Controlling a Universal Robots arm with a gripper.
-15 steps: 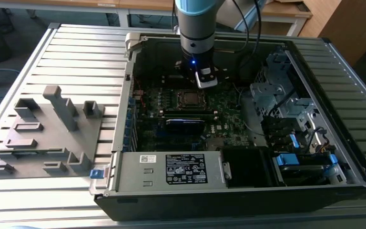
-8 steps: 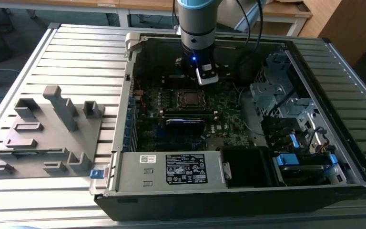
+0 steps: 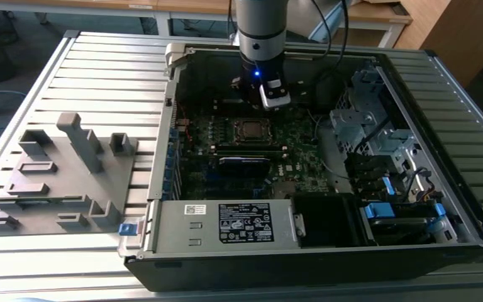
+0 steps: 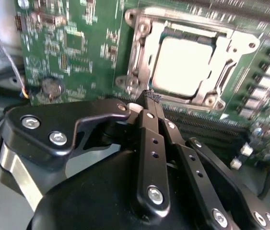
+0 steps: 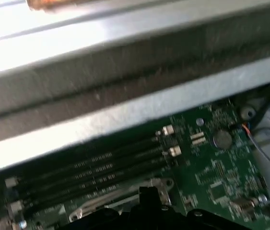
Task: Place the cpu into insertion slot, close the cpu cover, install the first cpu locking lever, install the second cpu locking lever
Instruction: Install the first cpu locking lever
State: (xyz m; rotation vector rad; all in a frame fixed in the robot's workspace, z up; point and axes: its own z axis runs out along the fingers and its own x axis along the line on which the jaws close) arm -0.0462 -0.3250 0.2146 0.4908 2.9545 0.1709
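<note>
The cpu sits in the insertion slot, the cpu cover down around it. The gripper hangs just beside it, fingers pressed together, empty.

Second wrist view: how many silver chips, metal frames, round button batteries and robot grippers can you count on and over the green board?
cpu, the silver chip: 1
cpu cover, the metal frame around the chip: 1
round button battery: 1
gripper: 1
Total: 4
</note>
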